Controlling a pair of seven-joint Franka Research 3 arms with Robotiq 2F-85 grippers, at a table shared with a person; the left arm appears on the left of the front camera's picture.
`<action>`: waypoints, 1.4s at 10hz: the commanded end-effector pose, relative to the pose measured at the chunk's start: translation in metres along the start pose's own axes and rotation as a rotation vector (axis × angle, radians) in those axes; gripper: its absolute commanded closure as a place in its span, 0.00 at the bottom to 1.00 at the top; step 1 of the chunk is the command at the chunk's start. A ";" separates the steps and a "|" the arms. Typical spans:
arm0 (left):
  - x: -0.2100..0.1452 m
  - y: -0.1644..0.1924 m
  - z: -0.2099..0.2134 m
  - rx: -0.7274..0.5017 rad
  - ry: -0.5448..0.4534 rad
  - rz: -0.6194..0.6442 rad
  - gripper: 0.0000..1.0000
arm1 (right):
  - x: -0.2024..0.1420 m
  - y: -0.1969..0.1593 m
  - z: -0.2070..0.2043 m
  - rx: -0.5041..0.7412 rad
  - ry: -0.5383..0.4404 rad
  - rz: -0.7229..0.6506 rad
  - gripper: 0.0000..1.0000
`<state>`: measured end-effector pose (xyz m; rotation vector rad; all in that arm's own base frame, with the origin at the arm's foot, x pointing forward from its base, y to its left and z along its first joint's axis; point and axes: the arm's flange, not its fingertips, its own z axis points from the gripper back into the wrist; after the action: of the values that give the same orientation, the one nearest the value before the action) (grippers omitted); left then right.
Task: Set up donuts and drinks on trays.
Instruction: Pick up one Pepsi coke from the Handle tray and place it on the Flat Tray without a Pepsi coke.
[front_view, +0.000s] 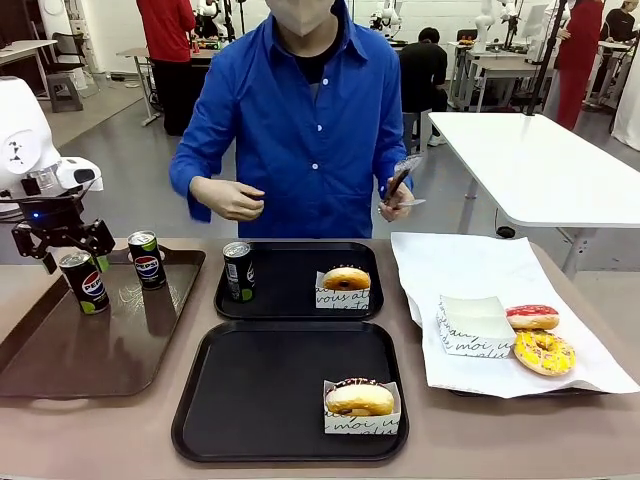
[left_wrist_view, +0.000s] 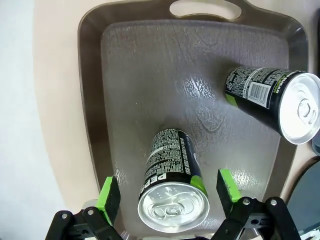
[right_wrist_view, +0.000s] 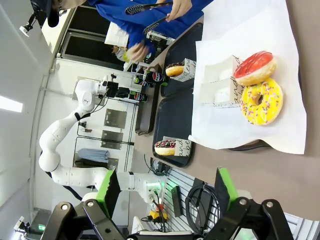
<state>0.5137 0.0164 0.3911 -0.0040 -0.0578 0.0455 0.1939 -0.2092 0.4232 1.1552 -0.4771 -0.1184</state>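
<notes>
1. Near black tray: boxed chocolate donut at its near right corner.
2. White paper, at the table's right edge: yellow donut and red donut.
3. Far black tray: Pepsi can at its left edge, boxed glazed donut at its right edge.
4. Brown tray, far end: two cans.
5. Left gripper: jaws fully spread astride the left can, pads clear of both sides.
6. Right gripper: jaws wide apart, nothing held.

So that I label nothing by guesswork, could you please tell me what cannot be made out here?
Front view: the dark handheld tool, motion-blurred.
Front view: whatever supports the white paper, covered by it; a dark edge shows.
Left wrist view: brown tray, its near end cut off by the bottom edge.
</notes>
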 end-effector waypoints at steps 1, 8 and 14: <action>0.005 0.002 0.000 -0.005 0.008 -0.002 0.00 | 0.002 0.000 0.000 0.020 -0.013 0.014 0.00; 0.008 0.003 -0.012 -0.034 0.010 -0.024 0.00 | 0.002 0.000 0.000 0.020 -0.013 0.014 0.00; 0.008 0.001 -0.014 -0.064 0.021 -0.021 0.12 | 0.002 0.000 0.000 0.020 -0.013 0.014 0.00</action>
<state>0.5172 0.0157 0.3767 -0.0440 -0.0390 0.0409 0.1939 -0.2091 0.4232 1.1552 -0.4772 -0.1183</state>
